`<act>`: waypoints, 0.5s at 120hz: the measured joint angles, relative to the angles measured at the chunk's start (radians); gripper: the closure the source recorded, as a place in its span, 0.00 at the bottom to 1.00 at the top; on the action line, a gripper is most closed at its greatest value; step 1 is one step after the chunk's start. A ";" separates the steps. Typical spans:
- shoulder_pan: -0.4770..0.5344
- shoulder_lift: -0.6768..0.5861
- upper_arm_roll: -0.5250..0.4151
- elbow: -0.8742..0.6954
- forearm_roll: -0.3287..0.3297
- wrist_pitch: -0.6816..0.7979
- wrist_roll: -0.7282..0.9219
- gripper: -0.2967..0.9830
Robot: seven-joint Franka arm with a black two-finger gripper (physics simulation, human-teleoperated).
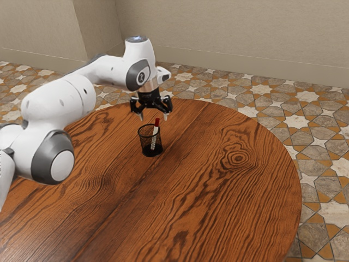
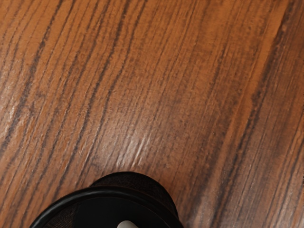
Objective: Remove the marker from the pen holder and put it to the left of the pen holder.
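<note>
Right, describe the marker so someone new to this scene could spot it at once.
On the round wooden table, below the open tool, stands a black mesh pen holder. The marker leans inside it, red end sticking up above the rim. Its white body and red end set it apart from the black mesh around it.

A round, reddish-brown wooden table (image 1: 234, 207) shows dark grain. Beyond its edge: star-patterned floor tiles (image 1: 275, 103), plain beige walls (image 1: 234, 33).
</note>
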 joint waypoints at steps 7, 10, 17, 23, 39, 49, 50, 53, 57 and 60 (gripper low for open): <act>0.001 0.003 0.000 0.001 -0.023 0.012 -0.011 0.23; 0.001 0.004 0.001 0.001 -0.035 0.016 -0.016 0.23; 0.003 0.004 0.001 -0.001 -0.076 0.026 -0.026 0.23; 0.003 0.005 0.001 -0.005 -0.115 0.034 -0.035 0.23; 0.006 0.005 0.022 -0.009 -0.121 -0.005 -0.056 0.23; 0.003 0.005 0.025 -0.009 -0.104 -0.033 -0.066 0.23; 0.002 0.005 0.025 -0.009 -0.100 -0.035 -0.067 0.23; 0.000 0.004 0.025 -0.008 -0.090 -0.041 -0.070 0.23; -0.003 0.004 0.025 -0.007 -0.077 -0.047 -0.073 0.23; -0.005 0.004 0.024 -0.006 -0.066 -0.047 -0.074 0.23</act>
